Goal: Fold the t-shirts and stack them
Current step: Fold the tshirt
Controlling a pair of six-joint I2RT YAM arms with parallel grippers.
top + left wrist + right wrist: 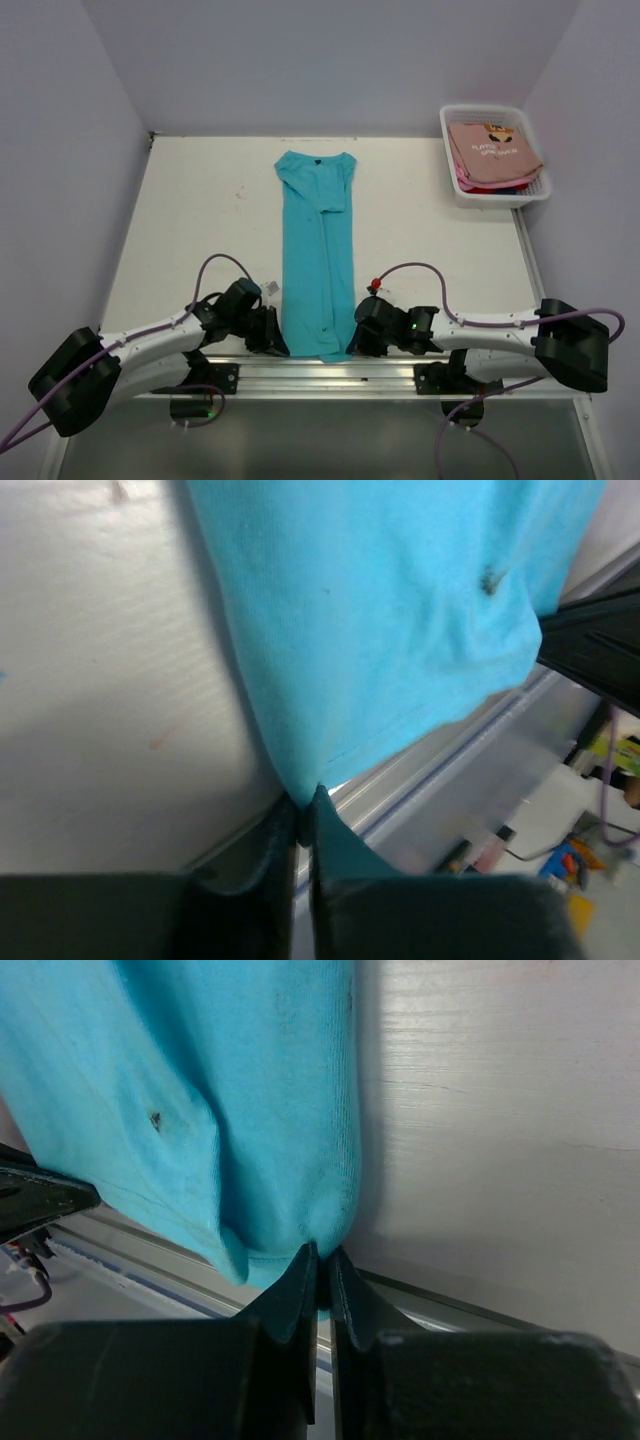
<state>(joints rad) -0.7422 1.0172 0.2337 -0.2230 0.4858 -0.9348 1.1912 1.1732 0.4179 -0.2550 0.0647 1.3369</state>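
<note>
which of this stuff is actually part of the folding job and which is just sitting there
Part of the job: teal t-shirt, pinched at its near hem corners by the left gripper and right gripper.
Just there: pink t-shirt on the pile in the white basket; white basket; table.

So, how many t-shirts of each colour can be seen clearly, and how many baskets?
teal t-shirt: 1
salmon-pink t-shirt: 1
white basket: 1
Total: 3
More cloth under the salmon-pink one cannot be counted.
</note>
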